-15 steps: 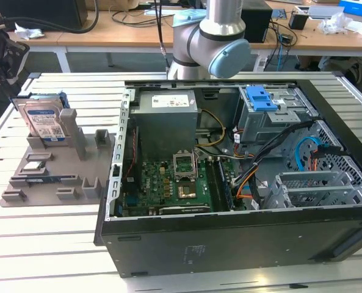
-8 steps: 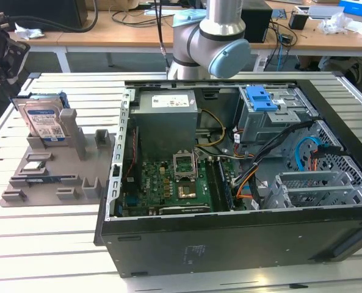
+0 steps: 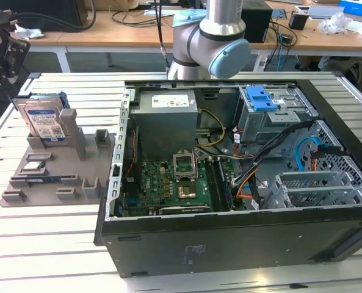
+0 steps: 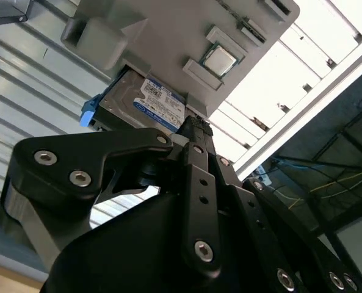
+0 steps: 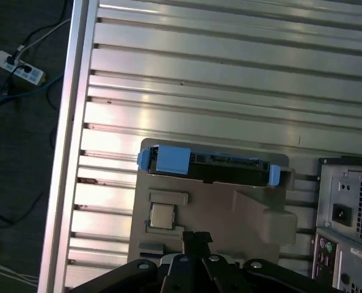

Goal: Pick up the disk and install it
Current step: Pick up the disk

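The claw (image 5: 197, 237) is closed on nothing, its tips above the near edge of a grey holder (image 5: 248, 213) on the desk (image 5: 229, 73). Beyond the tips, the disk (image 5: 211, 168) stands on edge in the holder's far slot. A square chip (image 5: 162, 215) sits in a recess just beside the claw. The open computer case (image 3: 229, 238) lies farther off.

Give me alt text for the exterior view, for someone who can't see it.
An open desktop computer case lies on a slatted metal table, motherboard exposed. To the exterior view's left, the disk stands on edge in a grey fixture.
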Robot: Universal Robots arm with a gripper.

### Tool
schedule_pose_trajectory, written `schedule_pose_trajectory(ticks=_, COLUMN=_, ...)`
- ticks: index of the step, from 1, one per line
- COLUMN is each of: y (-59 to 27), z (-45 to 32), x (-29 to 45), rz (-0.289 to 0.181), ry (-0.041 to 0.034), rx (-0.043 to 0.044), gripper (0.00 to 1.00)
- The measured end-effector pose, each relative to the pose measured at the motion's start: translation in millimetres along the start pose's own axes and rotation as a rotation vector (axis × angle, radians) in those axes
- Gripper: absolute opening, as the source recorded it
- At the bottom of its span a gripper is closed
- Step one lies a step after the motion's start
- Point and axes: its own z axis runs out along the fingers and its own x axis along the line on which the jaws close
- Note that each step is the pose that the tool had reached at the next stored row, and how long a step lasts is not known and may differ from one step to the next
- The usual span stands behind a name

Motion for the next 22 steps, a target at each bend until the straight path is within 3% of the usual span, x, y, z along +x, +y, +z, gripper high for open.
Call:
schedule_pose_trajectory(ticks=5, y=0.0, z=0.0, x=0.0, rz=-0.058, ry=0.0017, rx=-0.0014, gripper=0.11)
schedule_pose_trajectory(ticks=8, y=0.0, z=0.0, x=0.0, rz=-0.138, ry=0.0040, rx=-0.0033, gripper=0.11)
schedule_pose_trajectory(ticks=15, y=0.0, z=0.0, x=0.0, rz=-0.277, ry=0.0081, rx=-0.0068, gripper=0.11)
schedule_pose_trajectory(ticks=22, y=-0.1, z=0.0, x=0.0, rz=-0.357, ry=0.0111, rx=-0.0063, gripper=0.11)
